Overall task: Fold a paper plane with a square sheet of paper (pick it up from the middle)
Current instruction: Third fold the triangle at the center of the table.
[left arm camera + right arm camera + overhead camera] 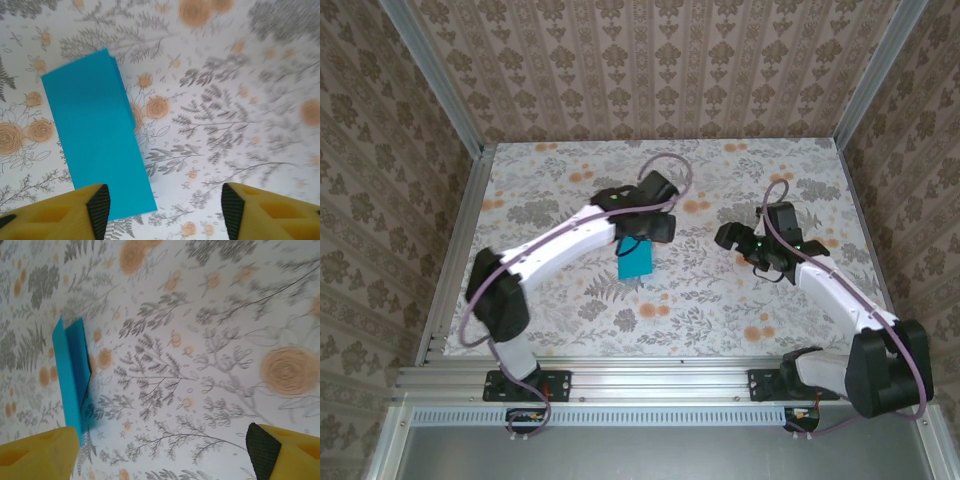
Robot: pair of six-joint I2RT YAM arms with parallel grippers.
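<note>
Square sheet of paper, folded narrow, lies on floral bench; left fingers and right fingers spread, empty

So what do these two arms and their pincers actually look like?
The left arm and right arm are slim white tubes linked by chunky black joints, each trailed by a thin mauve cable. The left gripper and right gripper each have two yellow fingers faced with black pads.
</note>
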